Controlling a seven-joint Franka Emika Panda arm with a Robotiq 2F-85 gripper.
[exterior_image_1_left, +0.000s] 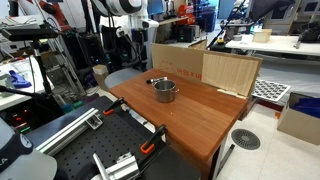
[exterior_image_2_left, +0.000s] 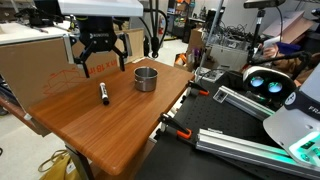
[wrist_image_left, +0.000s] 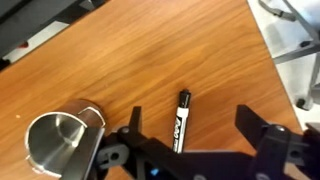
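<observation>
**Spread gripper hung over a black marker**

The gripper (exterior_image_2_left: 101, 62) hung above the table with its fingers spread wide, pinching nothing. Directly beneath it, the black marker (wrist_image_left: 181, 122) lay flat on the wooden table (exterior_image_2_left: 110, 125). In the wrist view it sat between the two fingers, running roughly from 12 to 6 o'clock. A steel cup (wrist_image_left: 60, 140) stood upright at the marker's 8 o'clock, near but apart. Farther back, at 10 o'clock in an exterior view, stood a cardboard box (exterior_image_2_left: 35, 60).
</observation>
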